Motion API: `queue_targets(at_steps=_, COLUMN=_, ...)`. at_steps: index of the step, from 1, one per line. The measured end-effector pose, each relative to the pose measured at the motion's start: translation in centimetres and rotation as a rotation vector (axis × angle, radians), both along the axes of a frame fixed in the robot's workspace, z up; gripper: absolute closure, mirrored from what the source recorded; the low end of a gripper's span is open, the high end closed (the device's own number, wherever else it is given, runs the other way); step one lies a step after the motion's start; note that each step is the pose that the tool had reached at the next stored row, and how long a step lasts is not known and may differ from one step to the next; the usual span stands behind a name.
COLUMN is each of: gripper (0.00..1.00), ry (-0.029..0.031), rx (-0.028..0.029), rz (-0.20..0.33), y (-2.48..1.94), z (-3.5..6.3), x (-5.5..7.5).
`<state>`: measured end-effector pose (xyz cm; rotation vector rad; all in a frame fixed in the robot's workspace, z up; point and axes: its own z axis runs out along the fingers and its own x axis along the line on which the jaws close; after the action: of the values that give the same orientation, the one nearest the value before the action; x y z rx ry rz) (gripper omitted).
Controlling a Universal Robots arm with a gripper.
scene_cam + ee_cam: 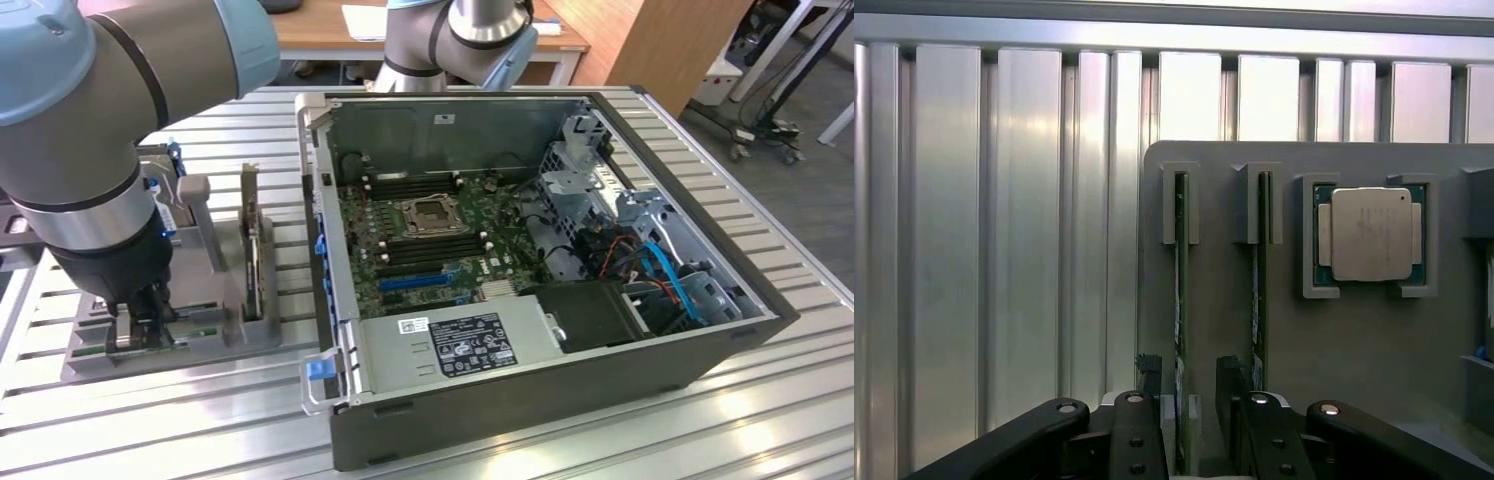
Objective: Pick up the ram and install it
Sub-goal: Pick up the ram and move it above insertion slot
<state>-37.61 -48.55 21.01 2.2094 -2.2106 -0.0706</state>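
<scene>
Ram [1180, 280] between parted gripper [1189, 385] fingers [1147, 375]

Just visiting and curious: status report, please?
Gripper open, low at holder, astride one ram. That ram upright in its slot, not yet lifted. Second ram close alongside, nothing else in the way.
</scene>
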Motion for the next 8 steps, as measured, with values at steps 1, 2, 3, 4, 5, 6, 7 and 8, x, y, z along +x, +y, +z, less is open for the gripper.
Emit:
queue_targets(at_steps=1, gripper=0.64, ry=0.0, rx=0.0001, rz=0.003, y=0.0, z=-0.01, x=0.01)
queue_targets(at_steps=2, gripper=0.64, ry=-0.0002, rx=0.0001, rz=0.008, y=0.0, z=-0.03, x=0.04)
queue_targets(at_steps=3, gripper=0.64, ry=-0.0003, rx=0.0002, rz=0.012, y=0.0, z=-0.05, x=0.07)
queue_targets(at_steps=4, gripper=0.64, ry=-0.0001, rx=0.0001, rz=0.017, y=-0.01, z=-0.06, x=0.1)
queue_targets(at_steps=5, gripper=0.64, ry=-0.0001, rx=0.0001, rz=0.022, y=0.0, z=-0.07, x=0.14)
queue_targets(at_steps=6, gripper=0.64, ry=-0.0001, rx=0.0001, rz=0.024, y=0.0, z=-0.09, x=0.17)
queue_targets(at_steps=7, gripper=0.64, ry=0.0, rx=0.0, rz=0.025, y=0.0, z=-0.13, x=0.17)
queue_targets(at_steps=8, gripper=0.64, ry=-0.0001, rx=0.0, rz=0.026, y=0.0, z=-0.21, x=0.17)
